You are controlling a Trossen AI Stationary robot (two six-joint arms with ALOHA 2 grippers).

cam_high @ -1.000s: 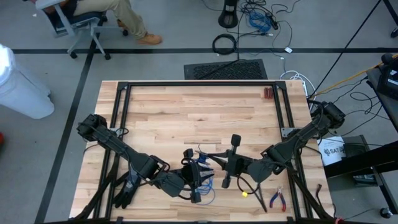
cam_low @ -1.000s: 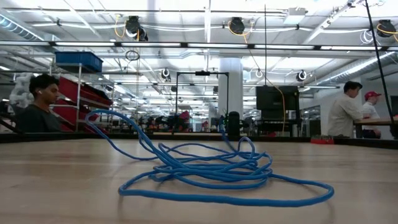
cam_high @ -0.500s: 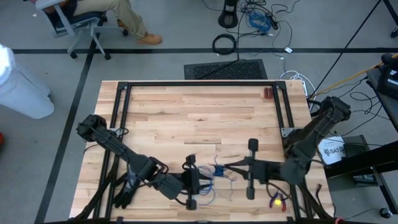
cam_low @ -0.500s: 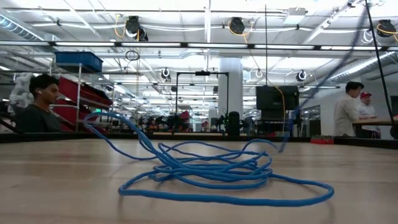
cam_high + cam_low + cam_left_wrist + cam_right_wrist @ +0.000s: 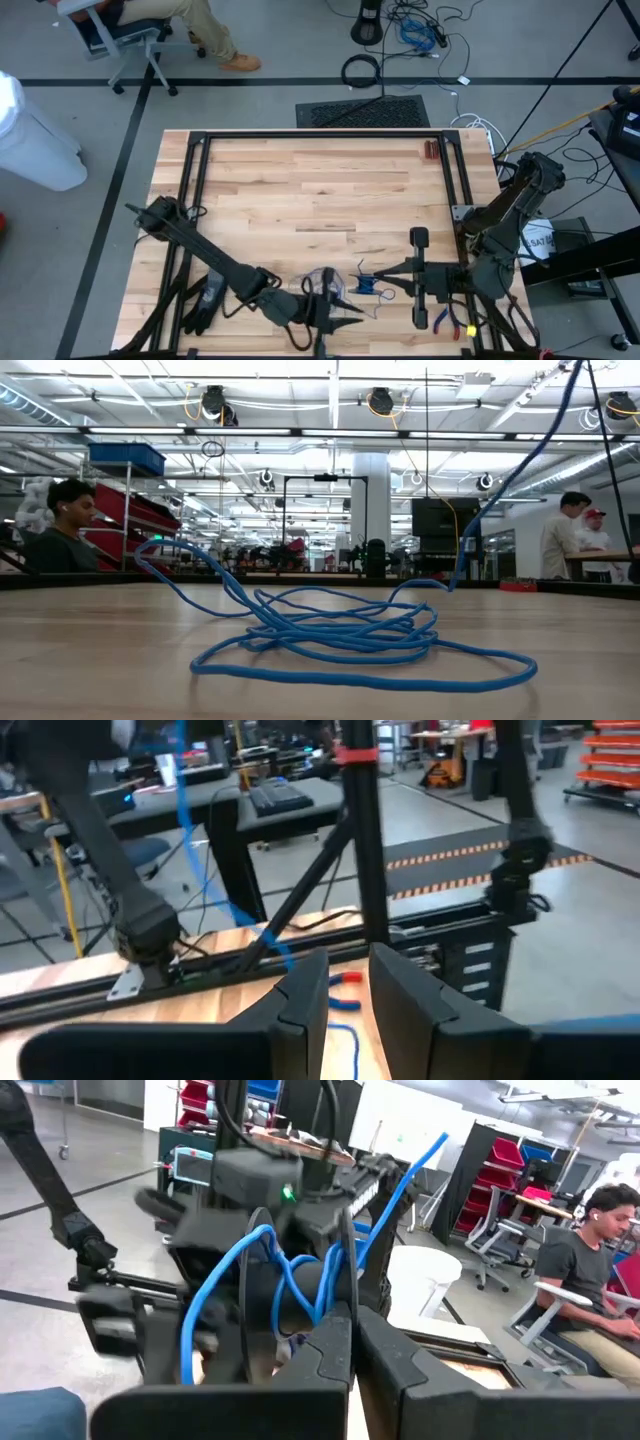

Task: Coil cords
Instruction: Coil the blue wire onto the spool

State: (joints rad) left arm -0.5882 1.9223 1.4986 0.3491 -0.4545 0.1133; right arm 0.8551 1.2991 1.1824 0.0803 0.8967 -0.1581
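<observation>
The thin blue cord (image 5: 365,285) lies in a loose tangle near the front edge of the wooden table (image 5: 300,190), between the two arms. The right gripper (image 5: 385,276) is clenched on a strand of it, while the left gripper (image 5: 345,310), just beside the tangle, has its fingers parted with no cord between them.

Grey concrete floor (image 5: 270,95) with dark tape lines (image 5: 130,150). Black floor mat (image 5: 362,110) just past the table's far edge, loose cables (image 5: 420,30) on the floor beyond it. White bin (image 5: 35,130) and a wheeled chair (image 5: 125,45) far left. Low view: open workshop, white ceiling beams with strip lights (image 5: 330,400), white column (image 5: 368,500), red shelving with a blue bin (image 5: 125,458), seated person (image 5: 62,525) left, two people (image 5: 560,535) right.
</observation>
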